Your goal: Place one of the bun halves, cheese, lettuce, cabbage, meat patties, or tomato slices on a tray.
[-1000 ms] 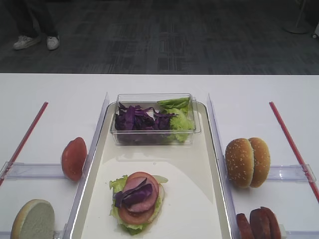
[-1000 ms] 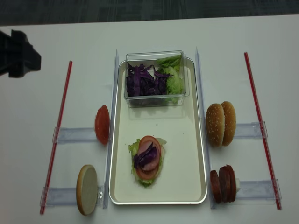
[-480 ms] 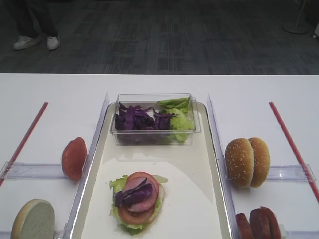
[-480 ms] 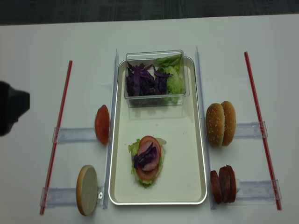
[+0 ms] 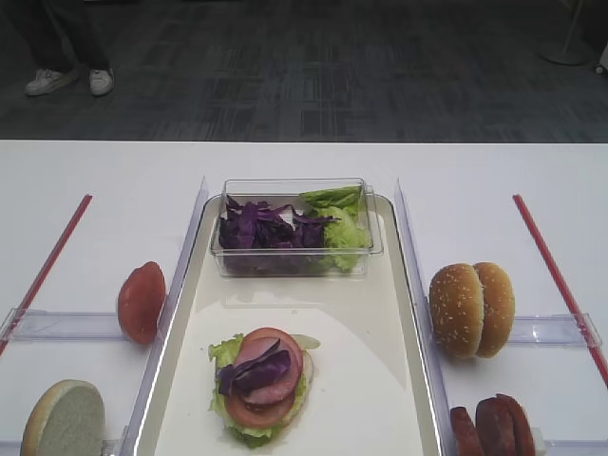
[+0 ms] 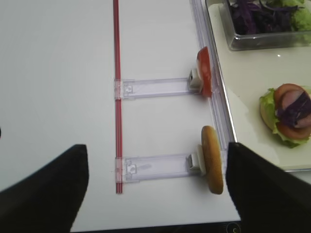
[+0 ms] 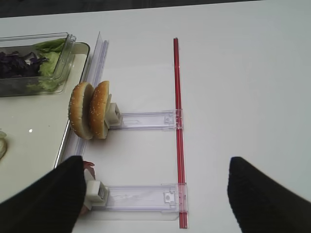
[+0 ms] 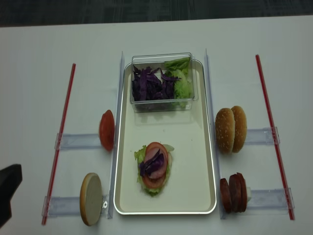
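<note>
At the far left of the realsense overhead view, the left arm (image 8: 7,196) has dropped from the upper left edge a second ago to the lower left corner, so it seems to be pulling back. The left gripper (image 6: 155,194) stands wide apart, holding nothing. On its side a tomato slice (image 8: 106,130) and a bun half (image 8: 91,199) stand upright in their holders just outside the tray (image 8: 195,161). On the tray's near half lies a stack of lettuce (image 8: 142,155), tomato, a pink slice (image 8: 157,169) and purple cabbage (image 8: 149,164), unmoved; a clear box (image 8: 163,83) sits at the far end. Rightward stand two bun halves (image 8: 231,129) and the meat patties (image 8: 234,192). The right gripper (image 7: 155,194) is spread wide and empty. Probably a placement is done.
</note>
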